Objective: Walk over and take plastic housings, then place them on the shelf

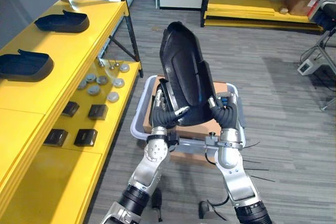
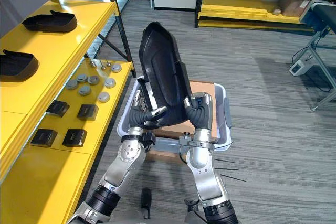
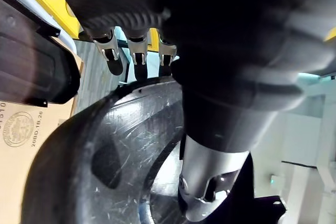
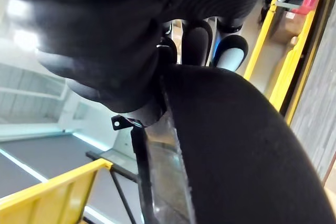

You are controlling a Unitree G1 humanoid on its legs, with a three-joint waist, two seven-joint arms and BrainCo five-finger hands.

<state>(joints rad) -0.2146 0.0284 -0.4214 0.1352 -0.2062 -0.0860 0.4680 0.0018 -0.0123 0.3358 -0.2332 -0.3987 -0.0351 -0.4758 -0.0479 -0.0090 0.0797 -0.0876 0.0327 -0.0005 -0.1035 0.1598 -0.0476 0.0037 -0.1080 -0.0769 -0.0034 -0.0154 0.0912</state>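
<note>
I hold a large black plastic housing [image 1: 184, 72] upright in both hands above a grey bin [image 1: 139, 115]. My left hand [image 1: 167, 109] grips its lower left edge, fingers [image 3: 137, 51] curled over the rim and thumb pressed on the inner face. On the lower right edge my right hand [image 1: 224, 111] is curled round the shell [image 4: 236, 145]. Two more black housings [image 1: 63, 22] [image 1: 23, 65] lie on the top of the yellow shelf [image 1: 68, 72] at my left.
The bin holds a cardboard sheet [image 1: 205, 127] and another dark housing [image 3: 31, 61]. The shelf's lower level carries silver discs [image 1: 102, 82] and small black boxes [image 1: 79, 124]. More yellow racking [image 1: 252, 3] stands at the back, a metal stand [image 1: 317, 56] at the right.
</note>
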